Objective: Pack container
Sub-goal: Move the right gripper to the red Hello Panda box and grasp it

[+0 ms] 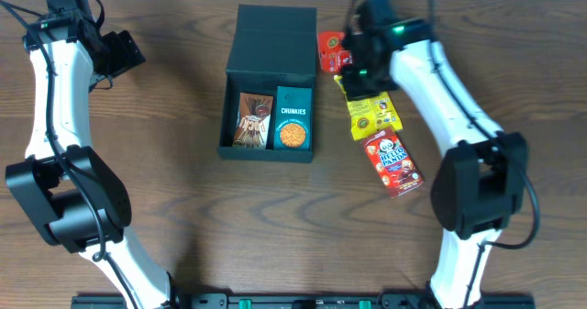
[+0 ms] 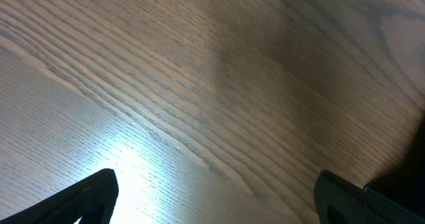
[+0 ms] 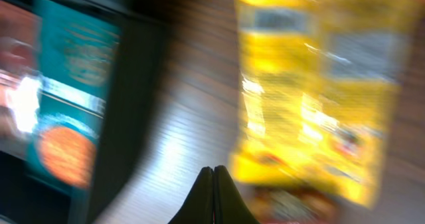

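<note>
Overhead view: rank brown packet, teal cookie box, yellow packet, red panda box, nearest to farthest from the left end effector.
1. Brown packet: container, left half.
2. Teal cookie box: container, right half.
3. Yellow packet: right of container.
4. Red panda box: farthest right.

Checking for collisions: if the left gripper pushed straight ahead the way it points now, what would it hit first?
Most likely the bare wooden table. The left gripper, jaws wide open, faces only plain tabletop. How near that surface is, the wrist view leaves unclear.

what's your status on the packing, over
Left gripper open, over bare table. Right gripper shut, beside the yellow packet. Container open, brown pack and Chunkies box inside. Nothing blocking it.
</note>
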Robot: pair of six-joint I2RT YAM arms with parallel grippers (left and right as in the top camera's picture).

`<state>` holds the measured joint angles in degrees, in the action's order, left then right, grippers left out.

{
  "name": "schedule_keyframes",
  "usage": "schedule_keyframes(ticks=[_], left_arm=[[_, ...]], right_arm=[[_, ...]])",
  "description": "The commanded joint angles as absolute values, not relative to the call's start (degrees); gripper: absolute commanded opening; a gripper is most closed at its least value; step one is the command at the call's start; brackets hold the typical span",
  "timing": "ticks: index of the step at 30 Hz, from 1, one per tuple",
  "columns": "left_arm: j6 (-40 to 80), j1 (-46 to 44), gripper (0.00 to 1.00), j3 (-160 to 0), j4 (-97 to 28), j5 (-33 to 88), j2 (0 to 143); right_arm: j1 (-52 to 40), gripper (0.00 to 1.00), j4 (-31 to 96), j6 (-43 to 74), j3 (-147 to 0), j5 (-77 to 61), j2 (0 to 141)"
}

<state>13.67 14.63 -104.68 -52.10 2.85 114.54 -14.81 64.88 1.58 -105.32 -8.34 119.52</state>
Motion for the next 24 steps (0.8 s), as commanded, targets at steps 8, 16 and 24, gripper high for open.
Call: schedule_keyframes(ticks=[8,16,24], left_arm=[[13.32,14.98,0.95,-105.51,-50.76,3.03,113.45],[13.3,14.98,0.95,-105.51,-51.27,3.03,113.45],[13.3,14.98,0.95,-105.51,-52.18,3.01,113.45]], right_arm=[[-8.69,0.01,66.15,-6.11,-106.13,-5.82,118.28],[-7.53,0.01,70.74,-10.72,-106.13,-6.04,117.62],[-6.96,0.01,68.9,-11.73,-97.71,-2.52,108.18]])
